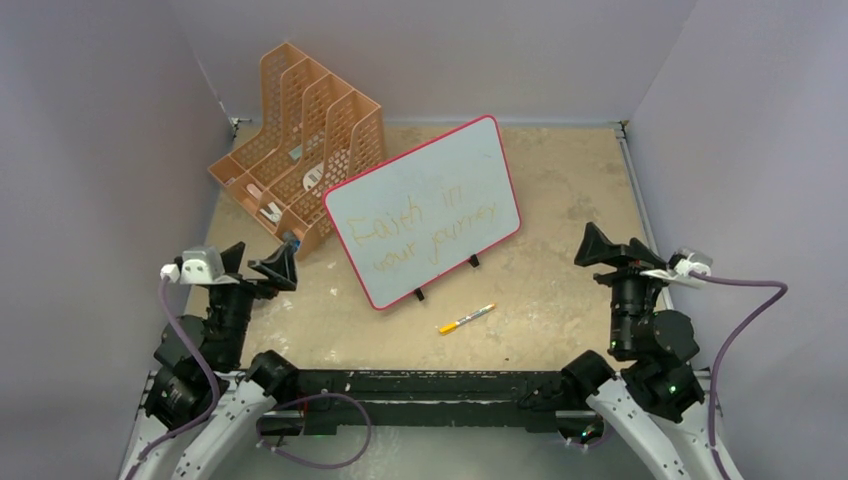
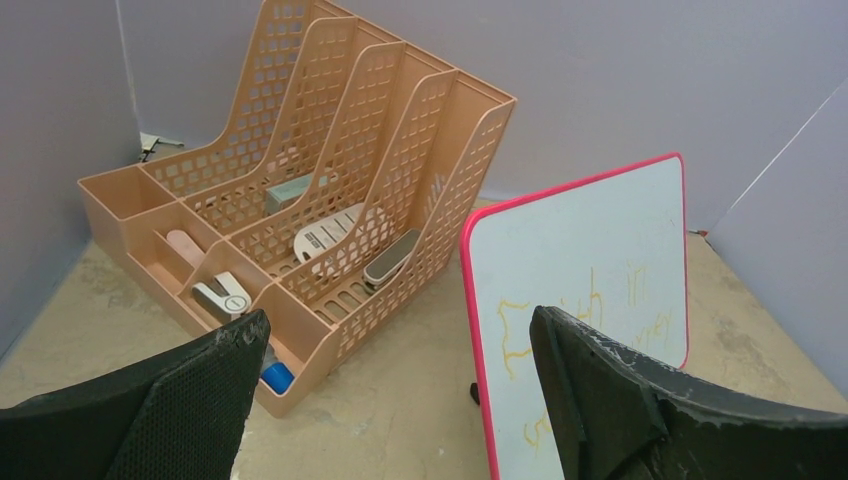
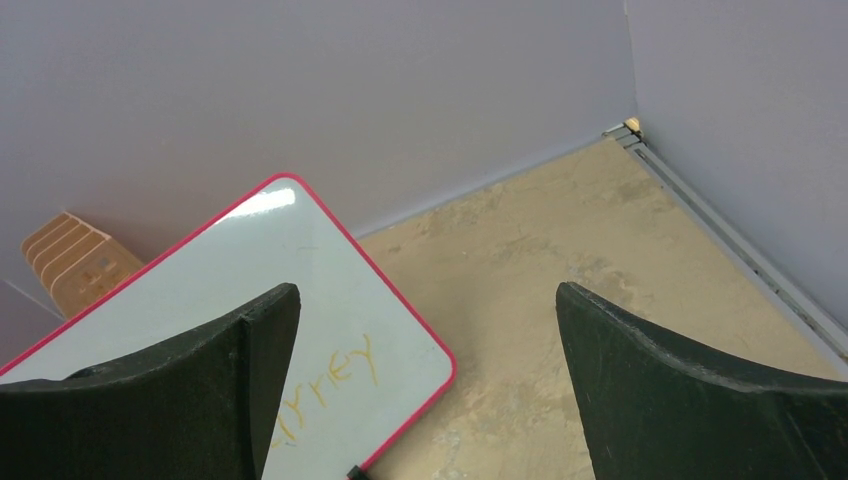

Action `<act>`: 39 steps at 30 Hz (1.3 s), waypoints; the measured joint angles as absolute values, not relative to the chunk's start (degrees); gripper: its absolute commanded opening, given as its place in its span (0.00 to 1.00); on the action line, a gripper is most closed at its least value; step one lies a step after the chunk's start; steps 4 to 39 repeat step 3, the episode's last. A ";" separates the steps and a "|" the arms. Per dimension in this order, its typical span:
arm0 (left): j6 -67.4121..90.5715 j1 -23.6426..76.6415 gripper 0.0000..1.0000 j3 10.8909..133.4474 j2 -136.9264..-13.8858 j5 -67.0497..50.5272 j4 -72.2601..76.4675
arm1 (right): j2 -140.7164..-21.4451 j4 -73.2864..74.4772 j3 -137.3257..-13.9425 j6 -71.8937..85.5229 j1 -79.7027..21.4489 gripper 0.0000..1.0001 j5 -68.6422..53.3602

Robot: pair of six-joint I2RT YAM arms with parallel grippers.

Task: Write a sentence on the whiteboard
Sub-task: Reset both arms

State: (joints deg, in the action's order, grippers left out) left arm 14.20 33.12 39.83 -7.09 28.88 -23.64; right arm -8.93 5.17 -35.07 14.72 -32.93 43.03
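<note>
**Q:** What is on your left side?

**A:** My left gripper (image 1: 258, 265) hangs above the table (image 1: 560, 190) near the left wall. Its fingers (image 2: 180, 400) are spread as wide as they go and hold nothing. Just past them stands the rack (image 1: 300, 150), orange and perforated, with its tall dividers toward the back wall and its low trays toward me. In the left wrist view I make out a few small things in it, among them a blue piece (image 2: 277, 377) in the near corner tray.

**Q:** And the whiteboard?

**A:** The whiteboard (image 1: 425, 210) is in the middle of the table, just right of the rack, with its upper left corner close by the rack's near end. It leans back on two small black feet (image 1: 421, 296), turned at an angle with its right end farther from me. The sentence (image 1: 420, 228) runs across it in faint yellow-orange letters on two lines and seems to read "Faith in your journey".

**Q:** Anything in front of it?

**A:** A pen (image 1: 466, 319) lies flat on the table, near the feet and on my side of the board. It is clear of both my grippers.

**Q:** Your right side?

**A:** My right gripper (image 1: 615, 252) hangs near the right wall, well apart from the board. Its fingers (image 3: 680, 400) also stand wide open and are empty. Between them I see the board's right corner and bare table.
</note>
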 measured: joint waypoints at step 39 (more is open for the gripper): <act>14.17 33.12 1.00 39.31 -6.48 29.02 -23.27 | -8.91 5.06 -35.07 14.68 -32.93 0.99 43.03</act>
